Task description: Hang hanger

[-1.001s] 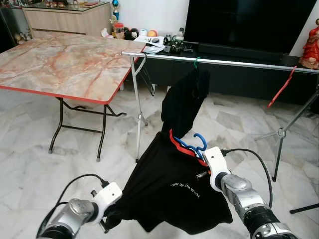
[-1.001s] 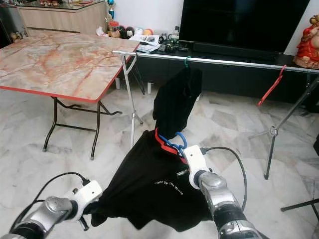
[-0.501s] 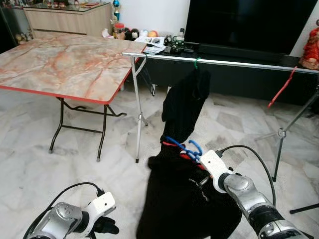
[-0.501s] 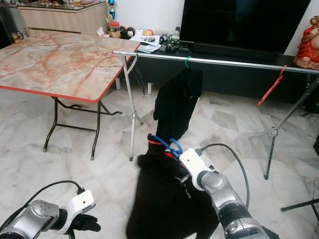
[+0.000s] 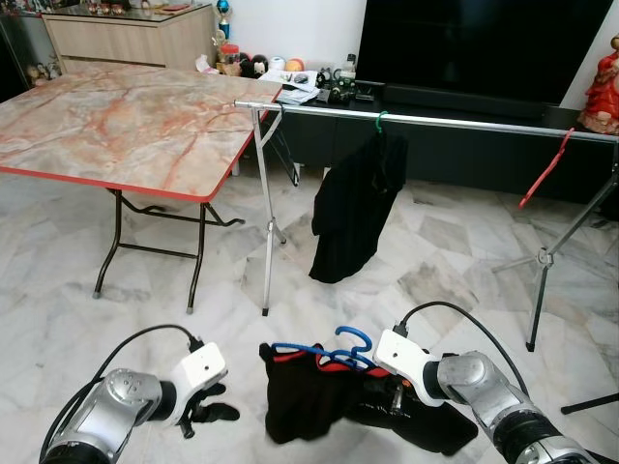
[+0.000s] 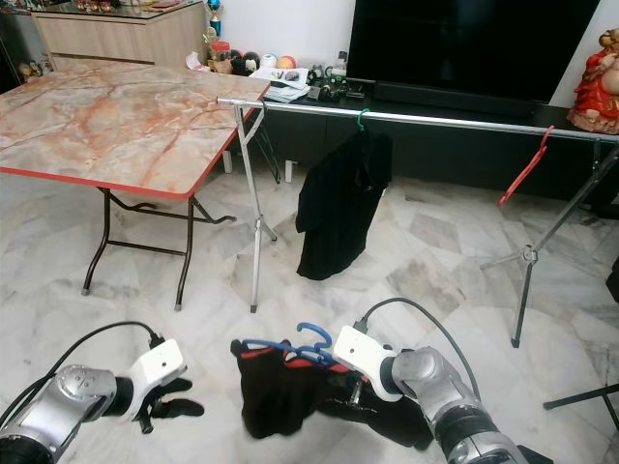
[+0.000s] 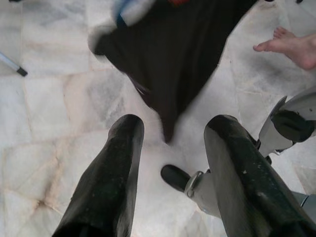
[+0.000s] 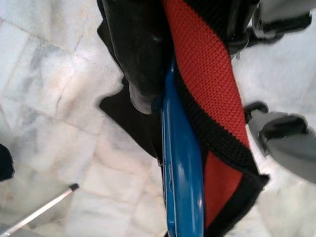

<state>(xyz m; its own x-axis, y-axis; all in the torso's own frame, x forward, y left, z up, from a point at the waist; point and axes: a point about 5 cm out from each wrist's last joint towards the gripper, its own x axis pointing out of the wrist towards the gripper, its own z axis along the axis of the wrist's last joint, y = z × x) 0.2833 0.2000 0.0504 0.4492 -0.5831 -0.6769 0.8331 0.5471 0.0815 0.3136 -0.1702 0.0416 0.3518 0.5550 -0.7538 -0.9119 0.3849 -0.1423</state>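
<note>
Ahead, rail [image 5: 455, 121] bearing black garment [image 5: 356, 205]

The blue hanger [image 5: 334, 352] is sitting low over the marble floor, well in front of the clothes rail [image 5: 435, 121], its hook curling upward and its bar lying roughly level. A black shirt [image 5: 319, 391] with a red collar band [image 8: 207, 98] is draped on it, bunching and sagging down toward the floor. The right gripper [image 8: 148, 74] is clamping the hanger together with the collar; in the right wrist view the blue plastic is running along beside the red knit band, pressed against a black finger. The rail itself is spanning the room at the back, already carrying another black garment [image 5: 353, 208] on a green hook
</note>
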